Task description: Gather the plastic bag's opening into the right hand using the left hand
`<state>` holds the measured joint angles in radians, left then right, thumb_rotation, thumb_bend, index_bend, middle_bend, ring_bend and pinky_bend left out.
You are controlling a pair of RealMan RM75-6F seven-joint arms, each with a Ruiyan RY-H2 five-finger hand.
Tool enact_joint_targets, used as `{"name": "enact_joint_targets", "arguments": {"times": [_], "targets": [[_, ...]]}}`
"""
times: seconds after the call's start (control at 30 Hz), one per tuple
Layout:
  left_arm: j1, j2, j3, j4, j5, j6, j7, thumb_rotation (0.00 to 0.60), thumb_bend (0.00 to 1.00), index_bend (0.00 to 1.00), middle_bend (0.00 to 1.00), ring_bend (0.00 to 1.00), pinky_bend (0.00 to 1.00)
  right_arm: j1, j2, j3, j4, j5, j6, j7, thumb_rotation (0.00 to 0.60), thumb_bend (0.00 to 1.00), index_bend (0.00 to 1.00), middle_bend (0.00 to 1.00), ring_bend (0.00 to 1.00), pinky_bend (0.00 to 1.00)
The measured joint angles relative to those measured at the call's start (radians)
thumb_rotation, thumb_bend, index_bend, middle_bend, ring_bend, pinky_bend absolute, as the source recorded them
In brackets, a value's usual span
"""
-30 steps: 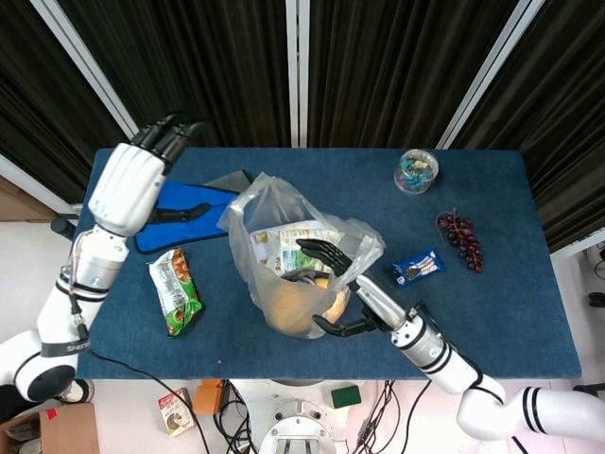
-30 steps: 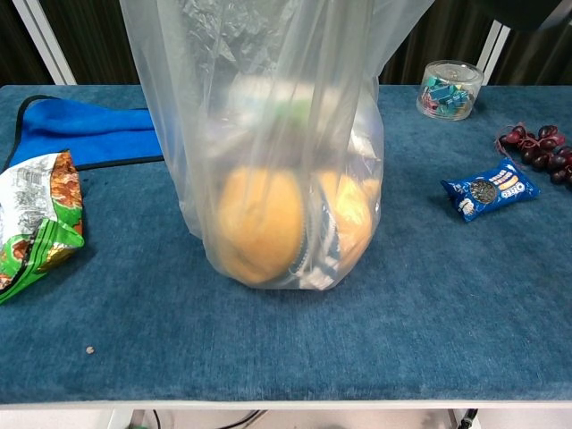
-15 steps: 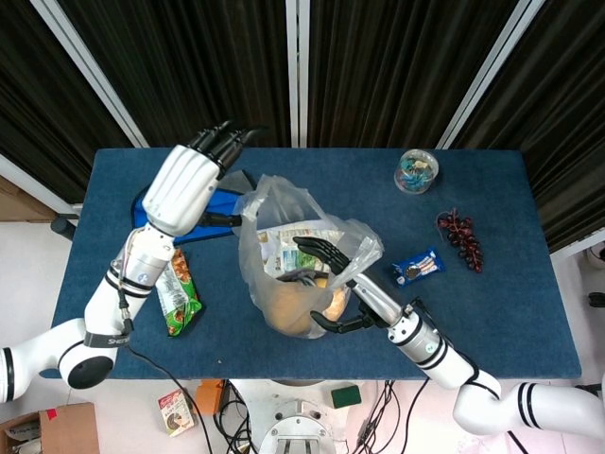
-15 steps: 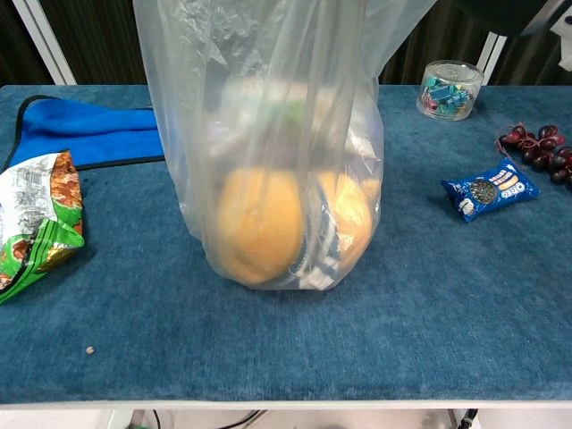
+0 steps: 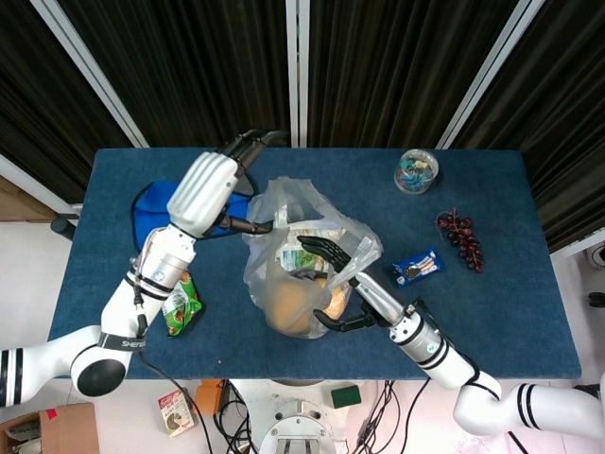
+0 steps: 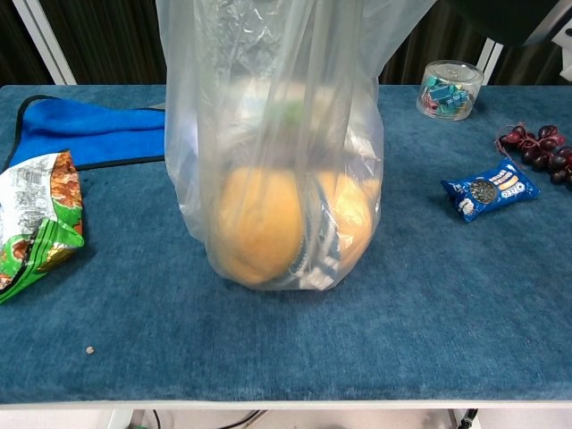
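Head view shows your plastic bag [image 5: 302,265] standing at the centre of the blue tabletop [image 5: 510,322], its clear film bunched upward around bread-coloured items and a printed packet. Your right hand [image 5: 331,288] reaches in from the lower right with fingers spread, lying against the bag's right side; whether it pinches any film, you cannot tell. Your left hand [image 5: 213,184] sits at the upper left of the bag, fingers spread and pointing toward the top of the frame, its thumb just beside the rim of the opening. Chest view fills with the bag [image 6: 281,170]; neither hand shows clearly there.
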<state>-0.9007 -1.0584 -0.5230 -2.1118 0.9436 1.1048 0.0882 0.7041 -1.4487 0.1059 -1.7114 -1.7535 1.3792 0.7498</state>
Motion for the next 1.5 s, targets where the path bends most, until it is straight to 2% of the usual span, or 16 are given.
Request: {"name": "enact_joint_targets", "arguments": {"times": [0.23,0.43,0.6,1.03,1.5], "targets": [[-0.046,-0.062,0.002,0.035,-0.019,0.033,0.052,0.588,0.00,0.10,0.21,0.10,0.21,-0.003,-0.002,-0.003,0.006,-0.001,0.005,0.007,0.600,0.40,0.00,0.00,0.00,0.00],[-0.076,-0.149,0.020,0.091,0.012,0.099,0.114,0.600,0.00,0.10,0.20,0.10,0.20,-0.003,-0.001,-0.003,0.010,-0.001,0.007,0.014,0.600,0.40,0.00,0.00,0.00,0.00],[-0.096,-0.210,0.013,0.129,0.023,0.145,0.119,0.600,0.00,0.10,0.20,0.10,0.20,-0.005,0.000,-0.006,0.013,-0.001,0.008,0.017,0.600,0.40,0.00,0.00,0.00,0.00],[-0.100,-0.223,-0.040,0.081,-0.021,0.157,0.077,0.600,0.00,0.10,0.20,0.10,0.20,0.002,-0.010,0.003,0.010,0.009,-0.003,0.010,0.600,0.40,0.00,0.00,0.00,0.00],[-0.087,-0.188,-0.058,0.040,-0.053,0.150,0.065,0.600,0.00,0.10,0.20,0.10,0.20,-0.015,-0.047,0.016,0.009,0.024,0.033,0.003,0.600,0.40,0.00,0.00,0.00,0.00]]}}
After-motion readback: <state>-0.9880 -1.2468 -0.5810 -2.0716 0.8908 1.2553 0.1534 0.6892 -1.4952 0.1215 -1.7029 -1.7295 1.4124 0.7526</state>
